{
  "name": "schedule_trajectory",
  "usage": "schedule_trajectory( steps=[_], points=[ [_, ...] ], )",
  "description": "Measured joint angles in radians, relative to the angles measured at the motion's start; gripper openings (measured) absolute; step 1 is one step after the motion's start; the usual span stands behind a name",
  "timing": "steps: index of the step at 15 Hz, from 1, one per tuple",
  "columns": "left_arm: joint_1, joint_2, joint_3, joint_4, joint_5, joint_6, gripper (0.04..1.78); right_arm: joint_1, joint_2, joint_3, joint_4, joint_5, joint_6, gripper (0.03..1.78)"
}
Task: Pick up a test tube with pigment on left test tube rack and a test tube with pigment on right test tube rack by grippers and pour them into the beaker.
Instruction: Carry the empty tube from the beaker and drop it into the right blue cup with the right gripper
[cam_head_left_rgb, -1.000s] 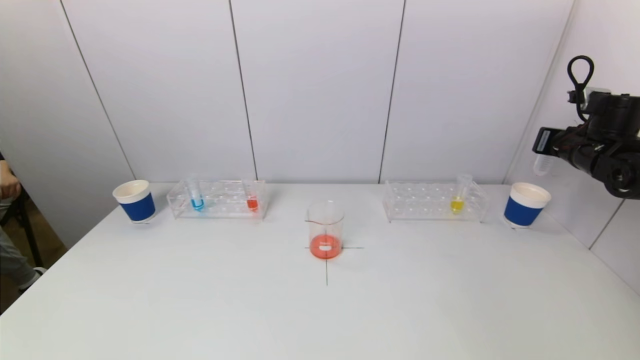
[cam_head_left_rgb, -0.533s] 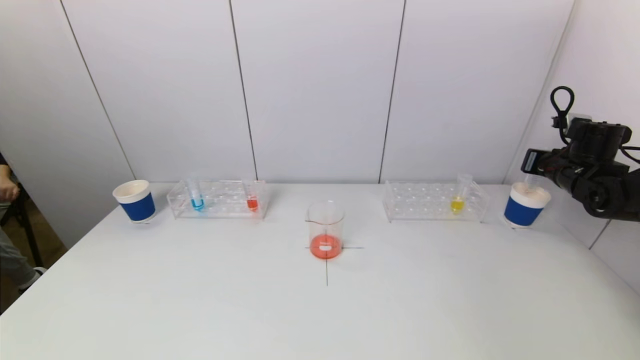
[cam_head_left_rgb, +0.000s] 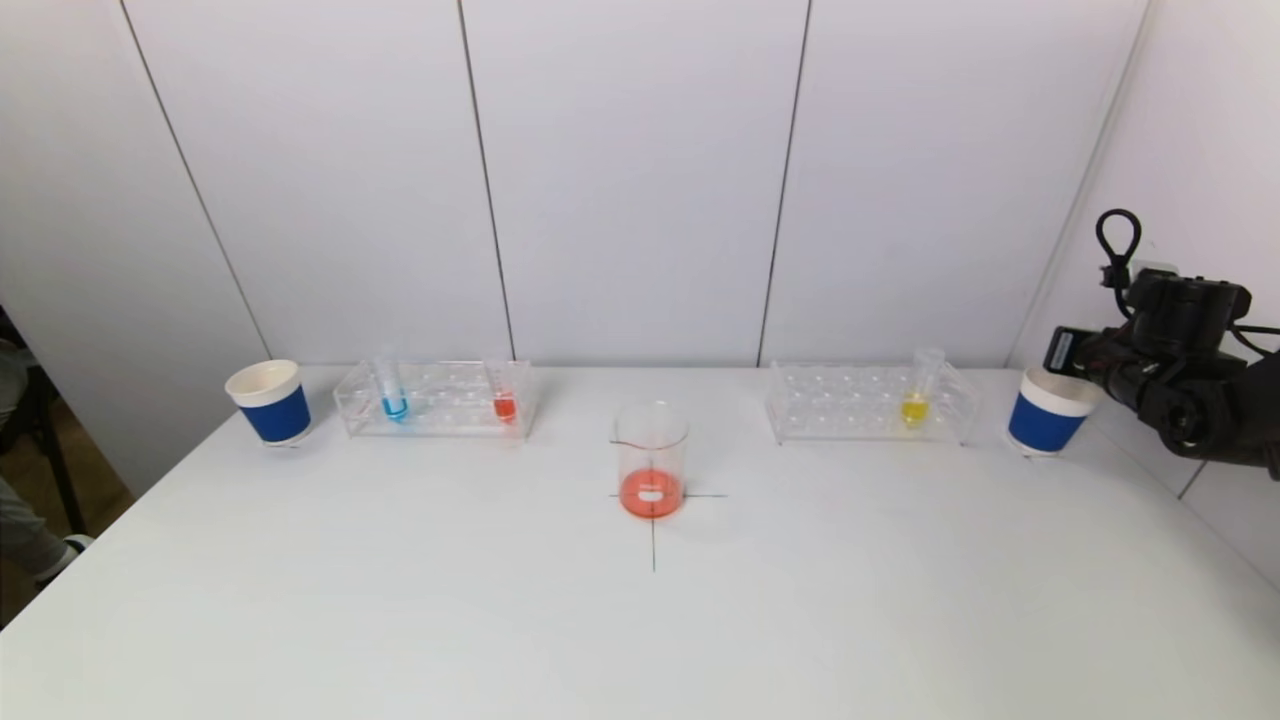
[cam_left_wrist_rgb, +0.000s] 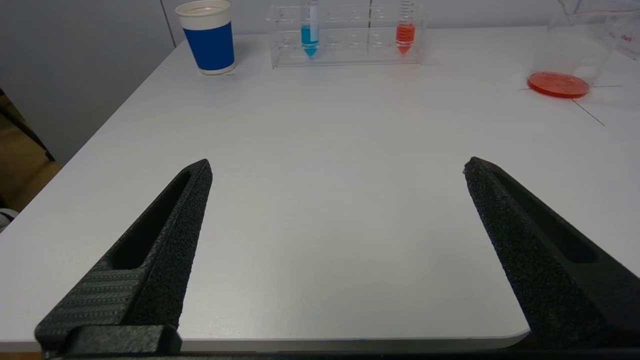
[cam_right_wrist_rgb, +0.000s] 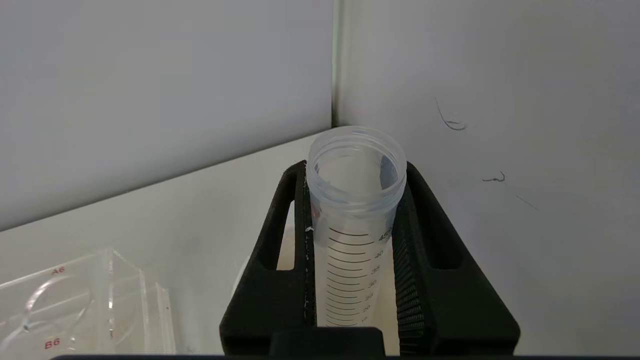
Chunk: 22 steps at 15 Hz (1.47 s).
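The beaker holds red liquid at the table's middle. The left rack holds a blue tube and a red tube. The right rack holds a yellow tube. My right gripper is at the right blue cup. In the right wrist view it is shut on an empty clear graduated tube, upright over the cup's cream inside. My left gripper is open and empty above the table's front left, out of the head view.
A second blue cup stands left of the left rack. The side wall is close behind my right arm. The left wrist view shows the blue cup, the left rack and the beaker far ahead.
My right arm has come down with the empty tube, from well above the right blue cup to its rim. The tube's lower end is now inside the cup.
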Motion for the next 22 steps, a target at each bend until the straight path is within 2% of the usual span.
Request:
schedule_trajectory(
  steps=[17,20,22],
  points=[
    [0.000,0.000,0.000,0.000,0.000,0.000,1.76,-0.002,0.005,0.034,-0.042,0.006,0.005,0.50],
    [0.000,0.000,0.000,0.000,0.000,0.000,1.76,-0.002,0.006,0.032,-0.042,0.006,0.010,0.64],
    [0.000,0.000,0.000,0.000,0.000,0.000,1.76,-0.003,0.006,0.032,-0.043,0.007,0.009,0.85]
  ],
)
